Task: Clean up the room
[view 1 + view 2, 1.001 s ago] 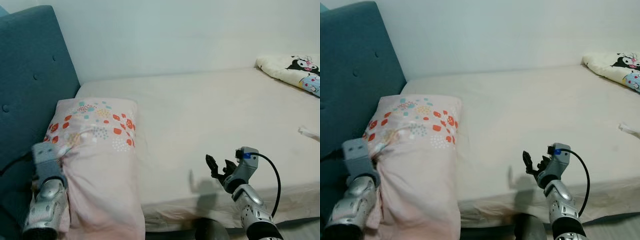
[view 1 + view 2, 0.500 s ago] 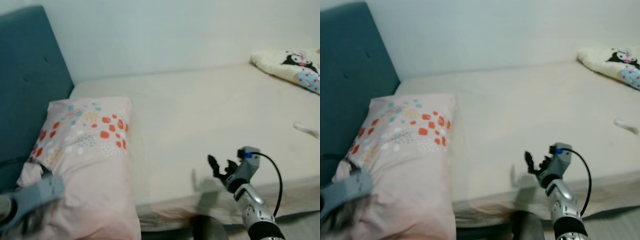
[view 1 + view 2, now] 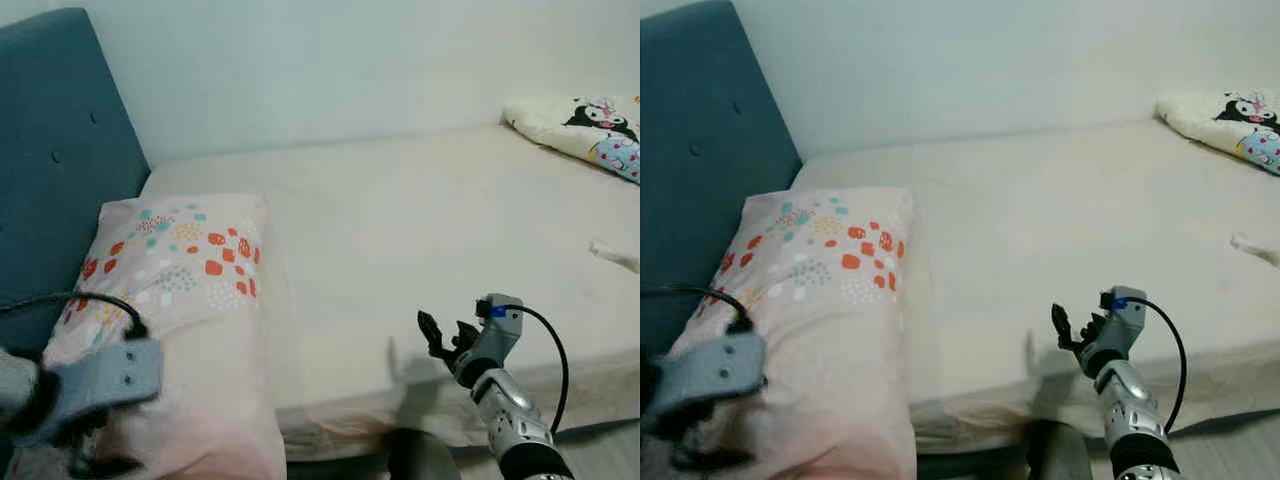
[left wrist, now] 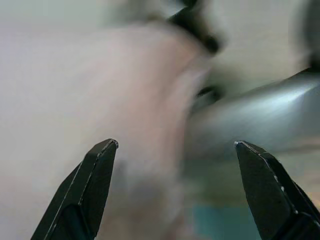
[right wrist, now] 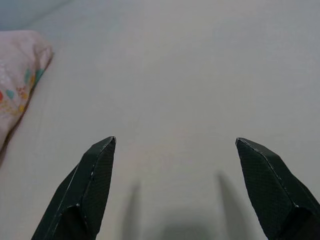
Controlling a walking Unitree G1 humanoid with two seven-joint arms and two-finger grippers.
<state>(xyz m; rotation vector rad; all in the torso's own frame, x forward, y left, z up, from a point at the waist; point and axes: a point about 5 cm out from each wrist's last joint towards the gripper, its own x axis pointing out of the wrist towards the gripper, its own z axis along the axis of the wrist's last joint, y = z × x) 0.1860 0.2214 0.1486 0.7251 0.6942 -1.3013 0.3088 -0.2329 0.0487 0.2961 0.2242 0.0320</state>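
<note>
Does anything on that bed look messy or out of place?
The pink pillow lies along the headboard of the bed, its lower end slumping over the side. A cartoon-print blanket sits bunched in the far right corner, and a small white scrap lies loose near the right edge.

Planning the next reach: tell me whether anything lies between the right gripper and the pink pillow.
Nothing visible does. The right gripper hovers open over the near edge of the mattress, and only bare sheet lies between it and the pink pillow at the headboard end. The left gripper is open by that pillow.
</note>
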